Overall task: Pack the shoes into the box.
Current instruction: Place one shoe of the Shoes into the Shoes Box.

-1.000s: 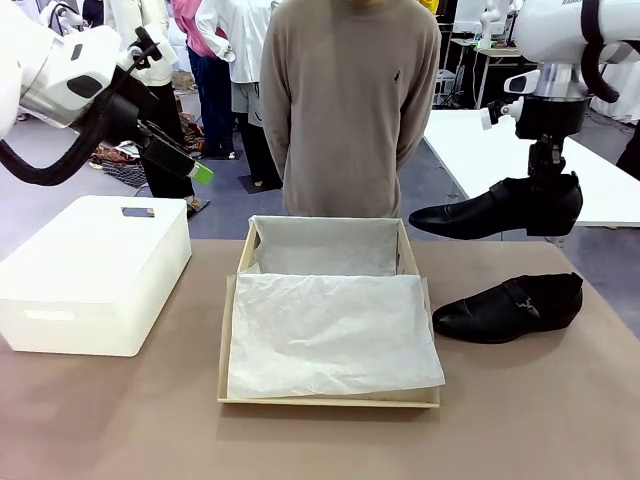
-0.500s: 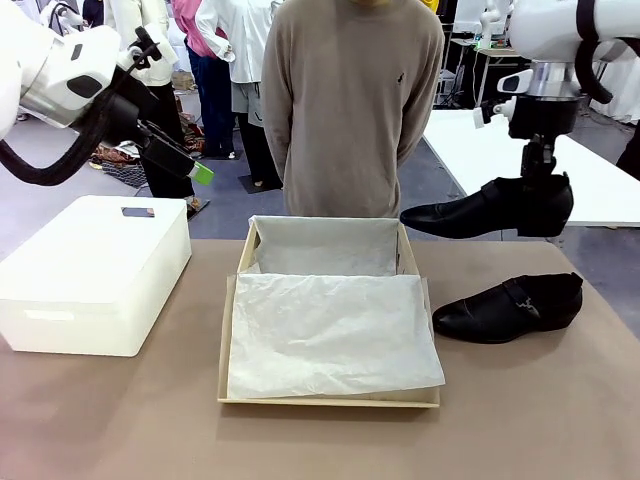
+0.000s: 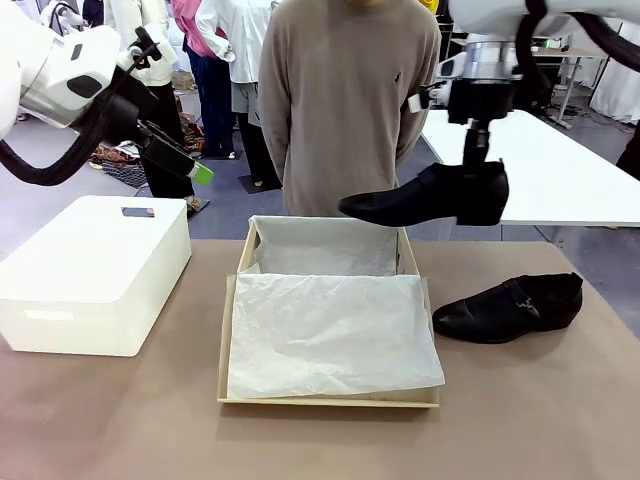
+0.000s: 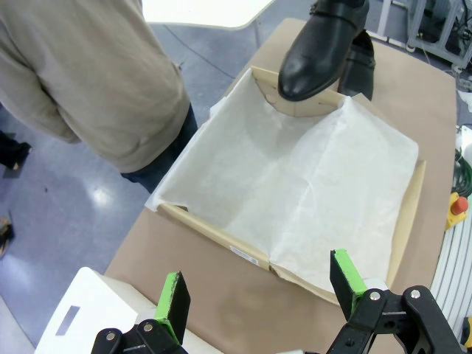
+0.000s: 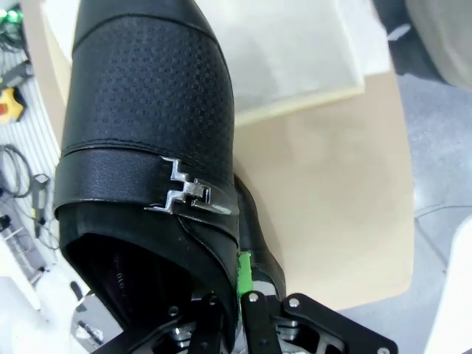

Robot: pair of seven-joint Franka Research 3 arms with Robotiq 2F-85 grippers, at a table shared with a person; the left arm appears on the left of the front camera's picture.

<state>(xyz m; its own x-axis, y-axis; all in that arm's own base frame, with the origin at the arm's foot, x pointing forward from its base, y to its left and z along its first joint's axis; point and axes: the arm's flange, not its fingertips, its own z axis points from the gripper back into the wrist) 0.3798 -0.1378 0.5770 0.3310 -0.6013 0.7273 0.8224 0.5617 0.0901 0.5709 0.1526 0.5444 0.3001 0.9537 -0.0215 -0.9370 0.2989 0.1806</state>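
Here, the right arm reaches in from the right, wrist pointing down. The right gripper (image 3: pixel 472 168) is clamped on the heel rim of one black shoe (image 3: pixel 425 198), held level above the far right corner of the box (image 3: pixel 243 262). The other shoe (image 3: pixel 510 307) lies on the table (image 3: pixel 120 420) just beside the box. The left gripper (image 4: pixel 259 286) hangs raised at far left, fingers spread wide, empty.

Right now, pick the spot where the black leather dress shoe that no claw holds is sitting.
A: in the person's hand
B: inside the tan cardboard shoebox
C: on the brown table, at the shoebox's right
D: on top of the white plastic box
C: the free black leather dress shoe lies on the brown table beside the tan cardboard shoebox, outside it, while the right claw holds the other shoe in the air.
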